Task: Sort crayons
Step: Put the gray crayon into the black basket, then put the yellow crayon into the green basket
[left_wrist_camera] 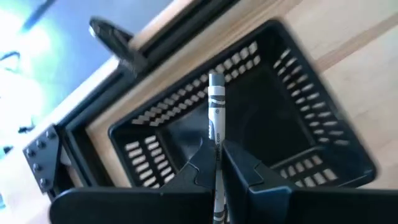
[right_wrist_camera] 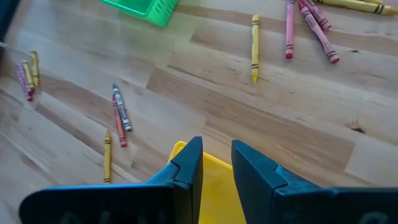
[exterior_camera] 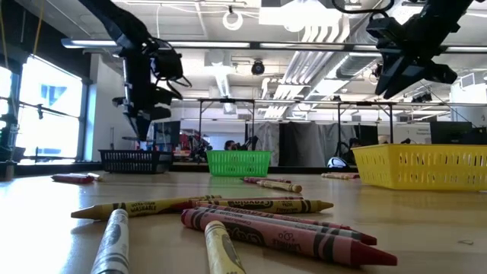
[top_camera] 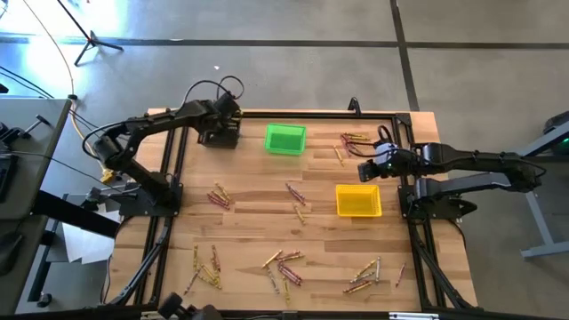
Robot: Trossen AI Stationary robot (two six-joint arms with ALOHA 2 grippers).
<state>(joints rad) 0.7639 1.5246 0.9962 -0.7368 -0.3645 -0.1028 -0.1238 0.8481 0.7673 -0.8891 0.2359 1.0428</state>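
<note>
Left gripper (left_wrist_camera: 217, 163) pinches grey crayon (left_wrist_camera: 216, 112) above black bin (left_wrist_camera: 311, 118); tilted drop may miss, right gripper (right_wrist_camera: 216, 163) parted, empty.

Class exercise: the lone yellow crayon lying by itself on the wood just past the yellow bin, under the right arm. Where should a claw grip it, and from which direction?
Grip the yellow crayon at mid-length, coming straight down from above. It lies flat on bare table with clear wood along both long sides, so the right claw, hanging empty over the yellow bin, could probably straddle it with fingers across its narrow width. The red crayon beside it lies apart.

Bare wood between green bin (top_camera: 285, 140) and yellow bin (top_camera: 357, 201), crayons (top_camera: 295, 194) scattered.
</note>
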